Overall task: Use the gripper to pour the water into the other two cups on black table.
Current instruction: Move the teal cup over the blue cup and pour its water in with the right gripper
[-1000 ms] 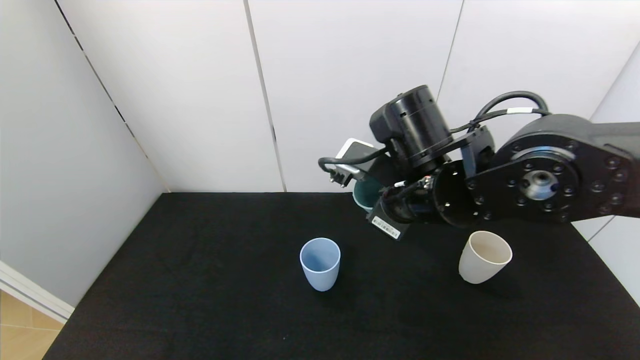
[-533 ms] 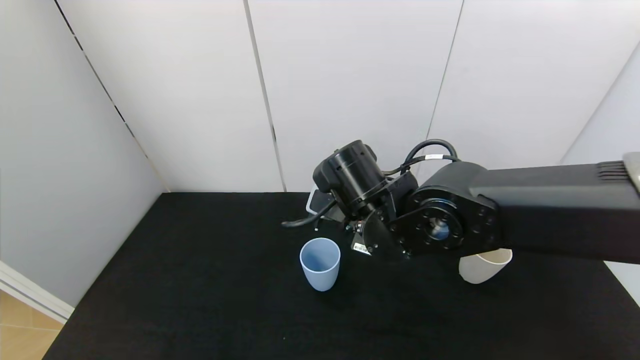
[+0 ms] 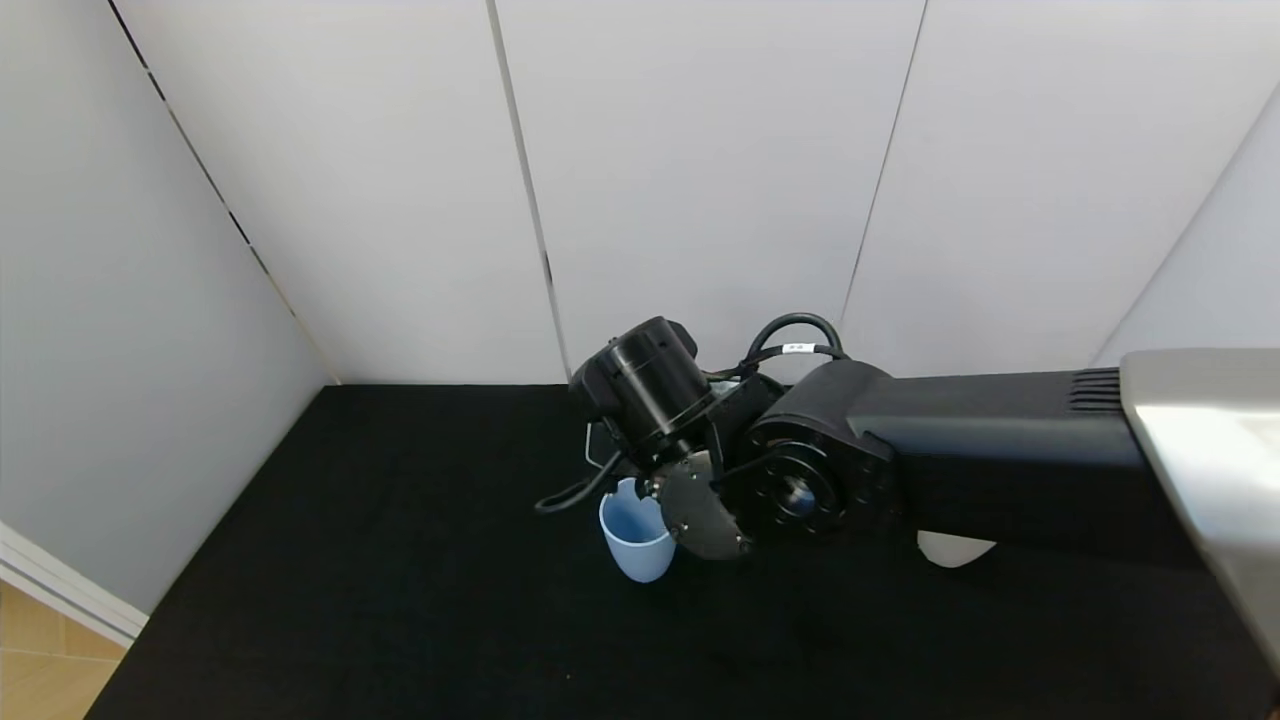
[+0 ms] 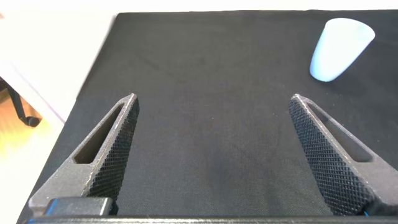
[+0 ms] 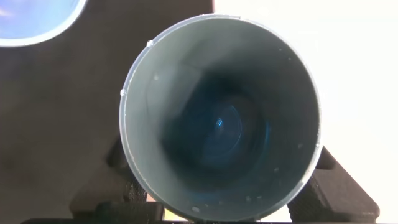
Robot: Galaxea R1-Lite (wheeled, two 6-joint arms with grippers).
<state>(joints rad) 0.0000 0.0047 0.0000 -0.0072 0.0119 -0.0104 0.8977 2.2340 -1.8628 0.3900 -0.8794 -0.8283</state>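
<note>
The right arm is reaching across the black table [image 3: 400, 600] from three o'clock, and its bulky wrist is hanging just above and behind the light blue cup [image 3: 632, 540], hiding part of that cup's rim on the three o'clock side. The right gripper [image 5: 221, 208] is clamping tight on the teal-green cup [image 5: 221, 118]; in the right wrist view this cup is filling most of the frame, mouth toward the camera, with black fingers [image 5: 339, 186] showing at either side of its wall. A faint glint of water [image 5: 219, 124] is sitting deep in its dark base. The blue cup's rim [image 5: 34, 22] is peeking in at that view's corner, close beside the held cup.

The blue cup is standing upright near the table's middle. The cream-beige cup [image 3: 950, 548] is sitting toward three o'clock from it, well apart, mostly hidden under the arm.

The left gripper [image 4: 214, 155] is hovering well above the table with its jaws spread wide, holding nothing, the blue cup [image 4: 339, 50] lying far ahead of it.
</note>
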